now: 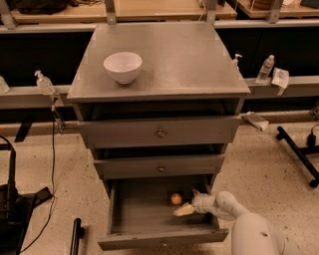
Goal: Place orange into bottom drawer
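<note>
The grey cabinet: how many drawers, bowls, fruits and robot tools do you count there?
Drawers: 3 (top drawer, middle drawer, bottom drawer pulled out)
Bowls: 1 (white bowl on the cabinet top)
Fruits: 1 (orange in the bottom drawer)
Tools: 1 (tool, open, in the bottom drawer just right of the orange)
Total: 6

Cabinet top (199, 64): grey metal, matt with a faint brushed sheen. The bottom drawer (159, 240) is the same dull grey metal on its front and floor, and the white bowl (122, 66) is smooth and glossy, glazed-looking. Orange (176, 198): smooth skin with a slight shine, just beside the gripper (185, 202), which sits inside the bottom drawer at its right; its spread fingers are pale and matt, plastic-looking, on a smooth off-white arm shell (249, 234). Floor (269, 164): speckled, stone-like, matt; bottle (265, 68) clear plastic; shelf (159, 9) pale smooth wood.
</note>
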Tool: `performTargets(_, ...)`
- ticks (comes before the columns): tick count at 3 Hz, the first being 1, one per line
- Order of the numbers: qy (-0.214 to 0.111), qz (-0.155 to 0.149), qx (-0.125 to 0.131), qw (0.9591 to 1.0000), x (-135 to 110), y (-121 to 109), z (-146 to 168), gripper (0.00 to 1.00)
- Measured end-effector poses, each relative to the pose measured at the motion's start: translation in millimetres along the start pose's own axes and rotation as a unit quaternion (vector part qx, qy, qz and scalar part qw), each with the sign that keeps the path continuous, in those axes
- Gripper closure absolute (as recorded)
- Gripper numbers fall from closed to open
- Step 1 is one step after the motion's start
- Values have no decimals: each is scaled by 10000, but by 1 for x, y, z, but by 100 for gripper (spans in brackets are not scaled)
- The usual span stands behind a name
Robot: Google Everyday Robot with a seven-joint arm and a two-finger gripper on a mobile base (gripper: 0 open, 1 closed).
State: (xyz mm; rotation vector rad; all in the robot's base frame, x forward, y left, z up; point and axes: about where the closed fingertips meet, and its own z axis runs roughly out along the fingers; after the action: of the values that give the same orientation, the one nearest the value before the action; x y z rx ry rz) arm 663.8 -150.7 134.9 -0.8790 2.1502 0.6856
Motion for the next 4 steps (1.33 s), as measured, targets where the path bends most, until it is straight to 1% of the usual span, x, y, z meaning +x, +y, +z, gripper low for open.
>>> performTargets(1,0,0,0,10000,0,0,0,0)
performTargets(2,-224,14,-110,9997,-7,3,-5,0)
performTargets(3,-657,-65,-91,9978,-24,2,-35,0)
performTargets(4,-786,-139,-8,9968,-30,5,-59,0)
